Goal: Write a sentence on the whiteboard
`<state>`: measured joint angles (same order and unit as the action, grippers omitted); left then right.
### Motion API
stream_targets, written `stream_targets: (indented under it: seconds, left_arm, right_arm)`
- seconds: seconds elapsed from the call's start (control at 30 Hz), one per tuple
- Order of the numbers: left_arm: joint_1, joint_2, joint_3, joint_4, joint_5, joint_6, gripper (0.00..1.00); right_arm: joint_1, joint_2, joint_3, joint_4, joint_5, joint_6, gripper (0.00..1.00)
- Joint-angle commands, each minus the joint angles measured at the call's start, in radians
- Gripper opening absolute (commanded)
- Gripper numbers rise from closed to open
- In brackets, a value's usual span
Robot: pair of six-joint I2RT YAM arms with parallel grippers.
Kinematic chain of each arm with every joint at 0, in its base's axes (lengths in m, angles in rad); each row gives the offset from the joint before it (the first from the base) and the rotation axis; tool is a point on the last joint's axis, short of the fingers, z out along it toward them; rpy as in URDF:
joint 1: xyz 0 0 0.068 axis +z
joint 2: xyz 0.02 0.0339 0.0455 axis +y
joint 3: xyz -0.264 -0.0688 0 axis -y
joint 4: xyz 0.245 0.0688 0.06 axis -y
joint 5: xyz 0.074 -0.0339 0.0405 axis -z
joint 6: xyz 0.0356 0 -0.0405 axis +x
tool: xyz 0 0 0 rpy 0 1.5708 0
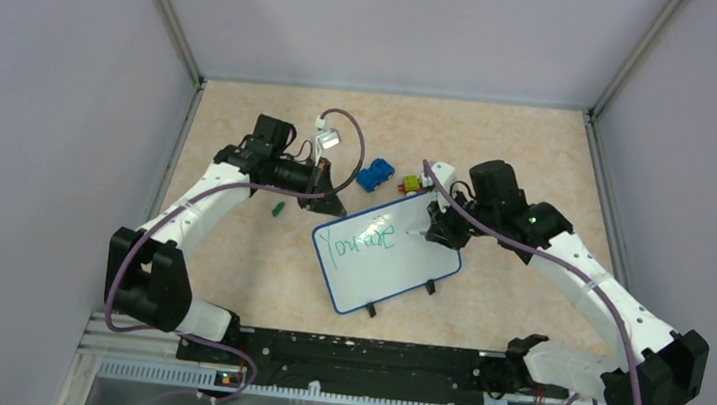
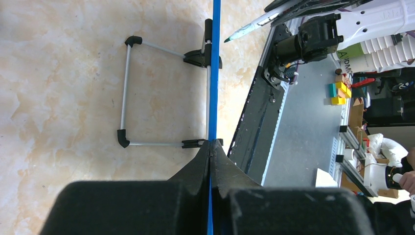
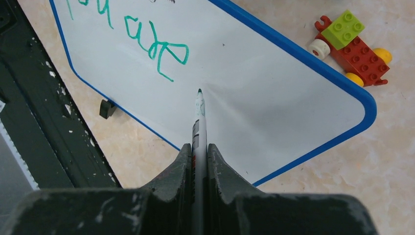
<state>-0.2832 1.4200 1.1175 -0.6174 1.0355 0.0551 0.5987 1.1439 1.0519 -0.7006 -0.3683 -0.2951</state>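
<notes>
The whiteboard [image 1: 398,267] with a blue rim lies tilted at the table's middle. Green script reading "You are" [image 1: 359,238] is on its upper part. My left gripper [image 1: 332,203] is shut on the board's far left rim, which shows edge-on in the left wrist view [image 2: 213,73], jaws pinching it [image 2: 212,147]. My right gripper [image 1: 439,226] is shut on a green marker [image 3: 199,115]. The marker's tip sits at the board's surface [image 3: 274,98], just right of the word "are" [image 3: 156,49]. I cannot tell if the tip touches.
A blue toy block [image 1: 375,174] and a small brick car [image 1: 410,183] lie just beyond the board; the car shows in the right wrist view [image 3: 350,46]. A small green piece [image 1: 277,208] lies left of the board. The board's wire stand [image 2: 126,93] rests on the table.
</notes>
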Motion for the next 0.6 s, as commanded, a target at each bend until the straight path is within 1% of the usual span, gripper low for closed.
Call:
stream_targets:
  seconds: [0.0, 0.3, 0.57]
  left_arm:
    - [-0.01, 0.009, -0.011, -0.024, -0.012, 0.015, 0.0]
    - [-0.009, 0.007, -0.012, -0.024, -0.014, 0.015, 0.0]
    - [-0.01, 0.006, -0.015, -0.024, -0.014, 0.017, 0.0]
  right_arm:
    - [0.007, 0.002, -0.003, 0.044, 0.021, -0.007, 0.0]
    - [0.007, 0.022, 0.011, 0.095, 0.062, 0.027, 0.0]
    - [0.027, 0.045, 0.025, 0.112, 0.056, 0.032, 0.0]
